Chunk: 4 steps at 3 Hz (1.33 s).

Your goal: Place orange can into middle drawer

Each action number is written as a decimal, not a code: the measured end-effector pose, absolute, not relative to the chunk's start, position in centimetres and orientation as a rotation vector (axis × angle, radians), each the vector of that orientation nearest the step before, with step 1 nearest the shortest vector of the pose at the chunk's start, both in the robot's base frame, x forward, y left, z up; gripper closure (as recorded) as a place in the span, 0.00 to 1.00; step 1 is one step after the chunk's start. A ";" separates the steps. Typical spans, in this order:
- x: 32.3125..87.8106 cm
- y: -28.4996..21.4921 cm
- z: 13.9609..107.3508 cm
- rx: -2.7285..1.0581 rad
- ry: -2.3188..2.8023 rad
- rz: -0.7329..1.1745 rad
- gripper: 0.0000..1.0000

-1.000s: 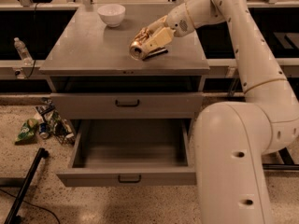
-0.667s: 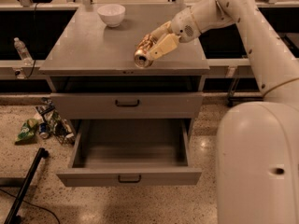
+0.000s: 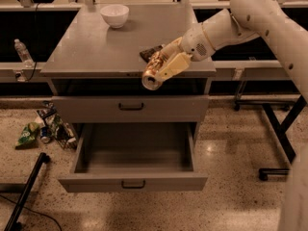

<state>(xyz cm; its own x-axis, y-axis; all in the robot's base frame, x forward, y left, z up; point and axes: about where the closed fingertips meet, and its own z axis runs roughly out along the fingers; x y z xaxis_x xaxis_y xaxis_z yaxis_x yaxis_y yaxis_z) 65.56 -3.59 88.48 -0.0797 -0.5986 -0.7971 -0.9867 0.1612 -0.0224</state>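
Note:
My gripper (image 3: 161, 70) is shut on the orange can (image 3: 153, 74), a shiny gold-orange can held on its side with its silvery end facing the camera. It hangs in the air just past the front edge of the cabinet top, above the upper drawer front. The middle drawer (image 3: 133, 182) is pulled wide open below, grey, shallow and empty, with a small dark bar handle. The can is well above it and a little right of its centre.
A white bowl (image 3: 115, 15) stands at the back of the grey cabinet top (image 3: 91, 47). A flat dark packet (image 3: 149, 52) lies behind my gripper. The shut upper drawer (image 3: 131, 108) is between can and open drawer. Bottles and litter (image 3: 43, 129) lie on the floor at left.
My gripper has carried the orange can forward and down, from over the cabinet top to just past its front edge. The view has not shifted, and the arm's near links have mostly left the view.

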 end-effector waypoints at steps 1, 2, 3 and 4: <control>62.9 -3.8 87.5 -1.485 1.819 0.713 1.00; 60.6 -4.4 84.5 -1.338 1.983 0.755 1.00; 59.7 -4.8 82.4 -1.245 2.091 0.789 1.00; 60.0 -5.1 78.7 -1.097 2.214 0.828 1.00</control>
